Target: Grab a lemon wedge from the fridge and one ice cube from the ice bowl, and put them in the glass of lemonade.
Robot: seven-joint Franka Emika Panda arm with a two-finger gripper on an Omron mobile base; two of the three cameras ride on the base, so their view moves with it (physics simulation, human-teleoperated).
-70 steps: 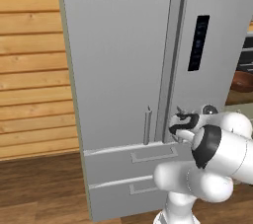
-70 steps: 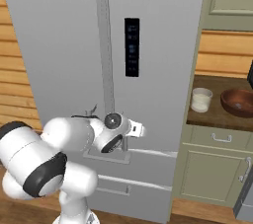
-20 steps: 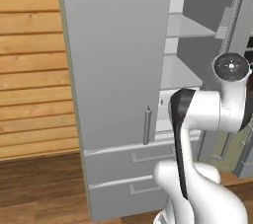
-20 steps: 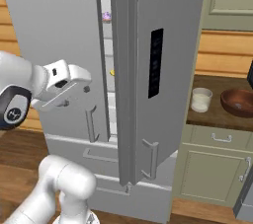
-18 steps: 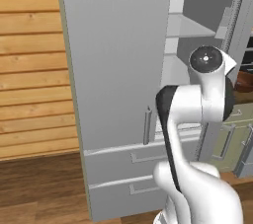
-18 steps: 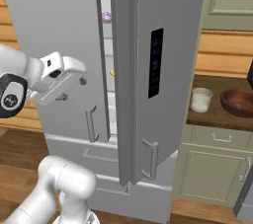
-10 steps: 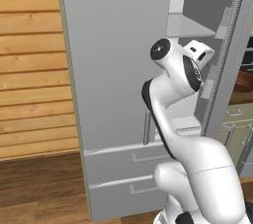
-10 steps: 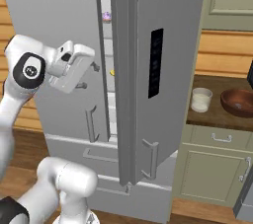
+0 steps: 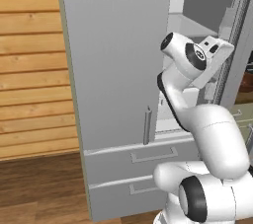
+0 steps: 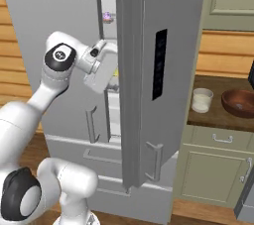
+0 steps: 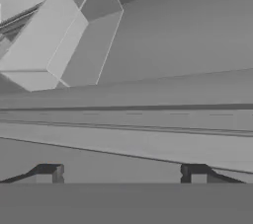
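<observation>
The grey fridge (image 10: 59, 16) stands with its left door shut and its right door (image 10: 149, 70) swung open, edge towards me. A sliver of the yellow lemon wedge (image 10: 116, 73) shows on a shelf in the gap. My hand (image 10: 101, 68) reaches into that gap, just left of the wedge. In the hand view my gripper (image 11: 122, 174) is open, its fingertips (image 11: 49, 174) wide apart with only grey fridge surfaces ahead. The glass of lemonade (image 10: 201, 100) and the reddish-brown ice bowl (image 10: 240, 101) stand on the counter to the right.
A small pink cupcake (image 10: 106, 17) sits on a higher fridge shelf. The open door stands between my hand and the counter (image 10: 218, 117). Beige-green cabinets (image 10: 213, 169) lie under the counter, fridge drawers (image 9: 133, 178) below the doors, and a wood-panelled wall (image 9: 29, 70) to the left.
The right fridge door, shut 3.5 s ago, stands open. Over the last second my arm has swung up and right, bringing the hand from the left door into the gap.
</observation>
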